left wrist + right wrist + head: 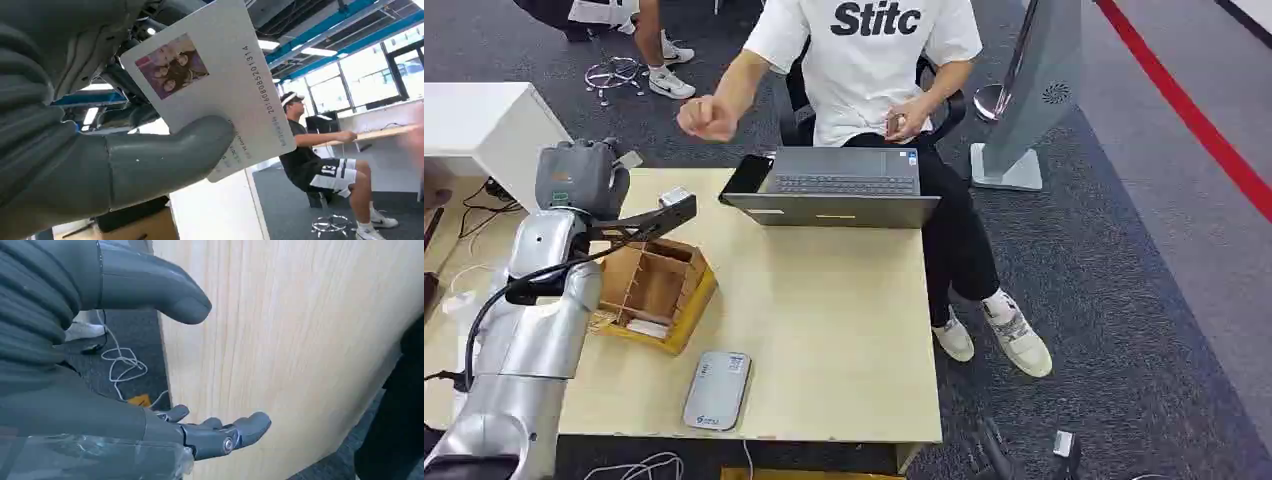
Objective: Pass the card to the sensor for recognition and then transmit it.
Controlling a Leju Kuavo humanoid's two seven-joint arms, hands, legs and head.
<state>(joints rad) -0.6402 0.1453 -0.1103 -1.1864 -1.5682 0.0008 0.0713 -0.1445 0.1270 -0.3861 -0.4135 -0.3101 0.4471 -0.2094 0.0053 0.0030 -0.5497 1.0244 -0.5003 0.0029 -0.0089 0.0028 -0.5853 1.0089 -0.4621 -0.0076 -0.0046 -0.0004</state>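
Left hand (100, 150) pinches the card (220, 85) by one edge, raised over the tabletop's (824, 300) far-left corner. Card likely light, stiff, slick; grip edges firmly. Right hand (165, 390) spread, holding nothing.

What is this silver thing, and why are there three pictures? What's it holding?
The silver thing is a robot's arm. One picture looks down from its head; two come from cameras at its wrists. Its left hand holds a white card with a small photo on it. Its right hand is open and holds nothing, beside the wooden table. On the table lie a laptop, a wooden box and a flat grey sensor. A person sits behind the laptop.
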